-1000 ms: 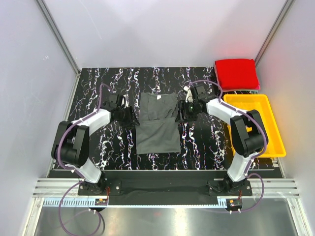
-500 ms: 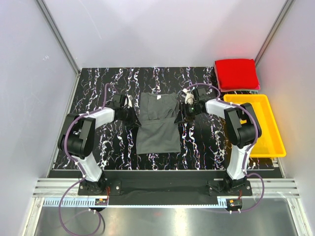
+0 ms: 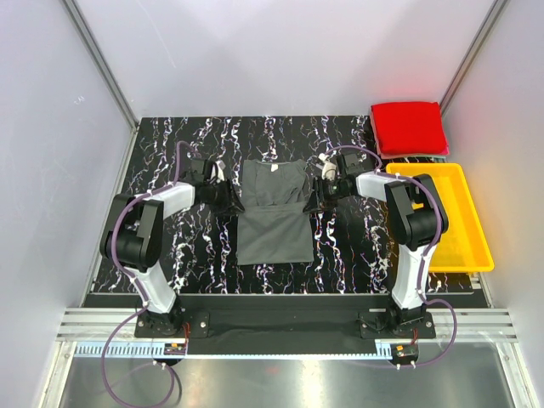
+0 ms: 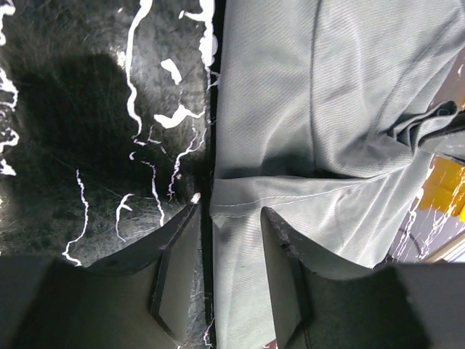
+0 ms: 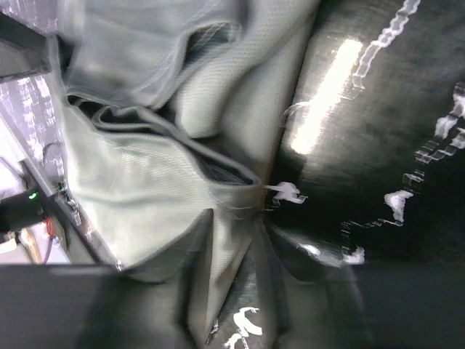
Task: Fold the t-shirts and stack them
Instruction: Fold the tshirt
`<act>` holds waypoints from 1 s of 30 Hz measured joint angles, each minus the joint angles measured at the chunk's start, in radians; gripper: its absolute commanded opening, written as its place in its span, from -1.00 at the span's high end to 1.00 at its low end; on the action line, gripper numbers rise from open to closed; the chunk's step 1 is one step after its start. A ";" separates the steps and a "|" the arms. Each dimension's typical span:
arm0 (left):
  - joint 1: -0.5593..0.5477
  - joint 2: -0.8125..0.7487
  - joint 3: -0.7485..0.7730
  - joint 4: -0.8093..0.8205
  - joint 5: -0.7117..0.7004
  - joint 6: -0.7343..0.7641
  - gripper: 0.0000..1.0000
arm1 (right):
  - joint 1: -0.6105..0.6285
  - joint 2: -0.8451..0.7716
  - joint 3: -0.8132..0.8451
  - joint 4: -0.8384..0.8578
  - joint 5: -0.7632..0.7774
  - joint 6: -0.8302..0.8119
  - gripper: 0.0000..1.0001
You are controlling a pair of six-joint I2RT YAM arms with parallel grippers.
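Black marble-patterned surface (image 3: pixel 170 136) with white veins fills an enclosure of pale walls. A dark grey cotton t-shirt (image 3: pixel 272 212) lies flat at the middle of the surface, its collar toward the far side. The left arm (image 3: pixel 170 200) reaches in to the shirt's left edge. Its jaws are apart and straddle that edge, with one of its fingers (image 4: pixel 178 269) over the bare surface and the other over the cloth, and they have not closed. The right arm (image 3: pixel 378 183) reaches the shirt's right edge, where the fabric is bunched. Its jaws stand close together about the edge, but the wrist view is blurred and I cannot tell whether they grip it. A yellow plastic tray (image 3: pixel 425 167) sits at the right. A folded red t-shirt (image 3: pixel 408 127) lies just beyond the tray at the far right corner.
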 measured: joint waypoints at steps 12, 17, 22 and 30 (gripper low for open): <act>-0.001 -0.080 0.065 -0.165 -0.091 0.019 0.05 | 0.000 -0.090 -0.032 -0.054 0.046 0.036 -0.21; -0.008 -0.225 -0.039 -0.185 -0.093 0.019 -0.08 | 0.002 -0.203 -0.130 -0.097 0.104 0.124 -0.23; -0.060 -0.370 -0.236 -0.163 -0.068 -0.016 -0.17 | 0.009 -0.336 -0.286 -0.121 0.179 0.249 -0.23; -0.119 -0.417 -0.418 -0.076 -0.006 -0.100 -0.21 | 0.042 -0.471 -0.446 -0.126 0.237 0.394 -0.19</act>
